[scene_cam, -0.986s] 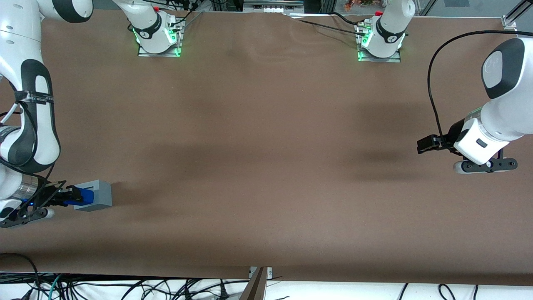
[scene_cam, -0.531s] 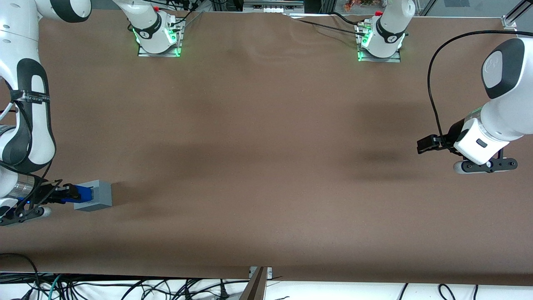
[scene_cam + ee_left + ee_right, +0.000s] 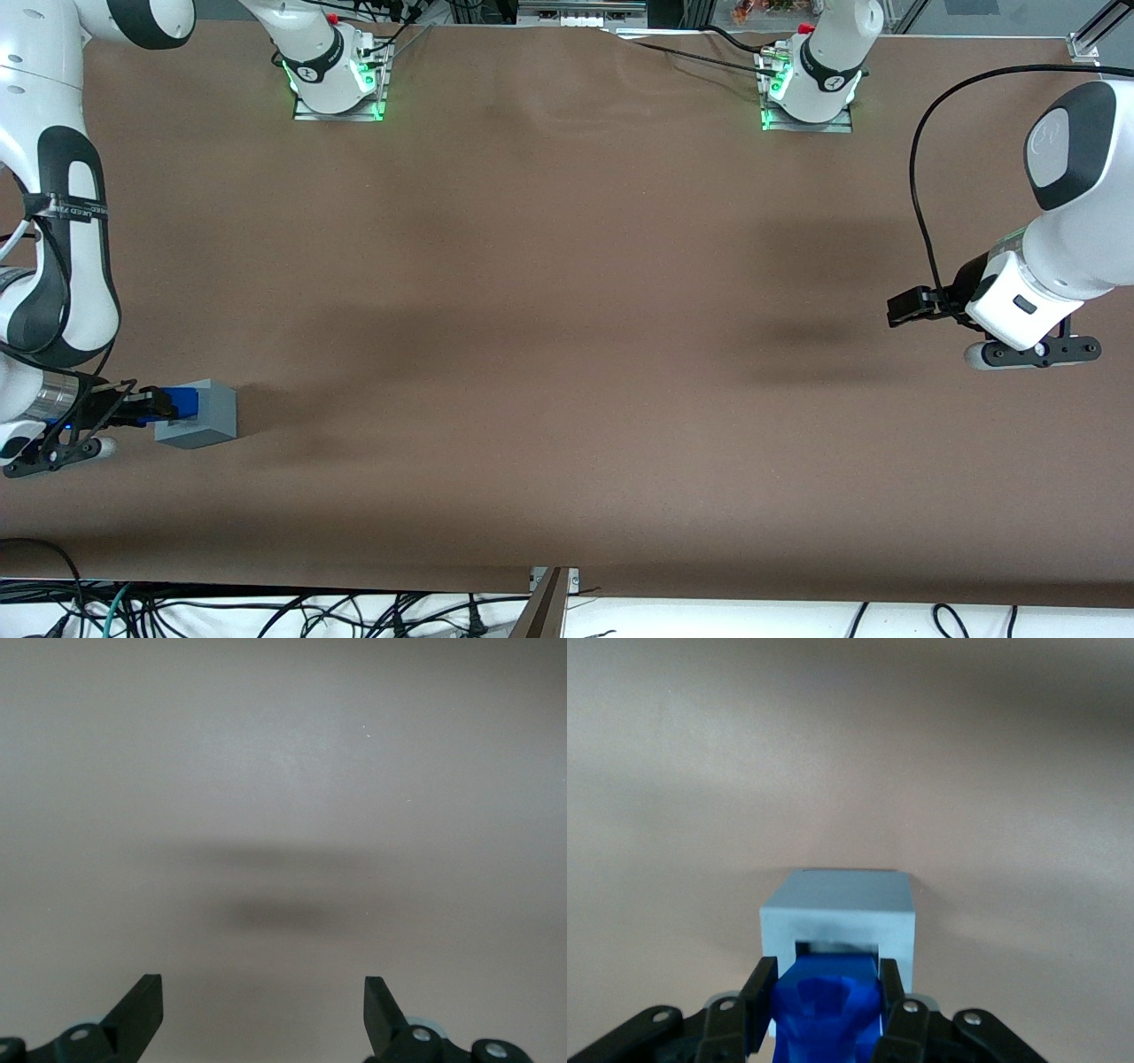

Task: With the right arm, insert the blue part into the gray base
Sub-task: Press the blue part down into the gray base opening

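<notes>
The gray base [image 3: 211, 416] stands on the brown table cover toward the working arm's end, in the half nearer the front camera. My right gripper [image 3: 162, 406] reaches straight down from above it and is shut on the blue part [image 3: 184, 400]. In the right wrist view the blue part [image 3: 827, 1005] sits between the two black fingers [image 3: 757, 999], its leading end at the dark square recess of the gray base [image 3: 837, 904]. How deep it sits in the recess is hidden by the part itself.
Two arm mounts with green lights [image 3: 337, 84] [image 3: 806, 93] stand at the table edge farthest from the front camera. The parked arm's gripper [image 3: 1032, 352] hangs over the table at its own end. Cables [image 3: 266, 611] lie below the near edge.
The right gripper with the blue part drew back a little from the base, then came in again slightly farther from the camera. The gray base has barely shifted.
</notes>
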{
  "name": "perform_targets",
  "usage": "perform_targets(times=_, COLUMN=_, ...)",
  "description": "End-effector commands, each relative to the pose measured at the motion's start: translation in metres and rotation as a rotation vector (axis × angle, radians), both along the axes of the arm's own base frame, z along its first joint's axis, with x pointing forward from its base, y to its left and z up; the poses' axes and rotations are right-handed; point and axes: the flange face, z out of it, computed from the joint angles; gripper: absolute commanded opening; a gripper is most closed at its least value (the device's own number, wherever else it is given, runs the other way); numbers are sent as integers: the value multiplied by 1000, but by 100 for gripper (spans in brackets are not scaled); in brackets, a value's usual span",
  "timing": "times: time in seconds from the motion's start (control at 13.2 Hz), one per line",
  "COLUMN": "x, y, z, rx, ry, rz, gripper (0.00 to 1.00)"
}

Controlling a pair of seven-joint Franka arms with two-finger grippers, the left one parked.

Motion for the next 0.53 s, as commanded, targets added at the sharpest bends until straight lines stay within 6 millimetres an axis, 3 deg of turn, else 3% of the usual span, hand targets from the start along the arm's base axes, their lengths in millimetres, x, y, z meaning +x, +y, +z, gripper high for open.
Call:
perform_targets(times=0.0, x=-8, y=2, z=-33, rx=22, ry=65, rz=-27, gripper=51)
perform_targets(times=0.45, x=-9, y=-5, z=-37, rx=16, ry=64, rz=-17, gripper=51)
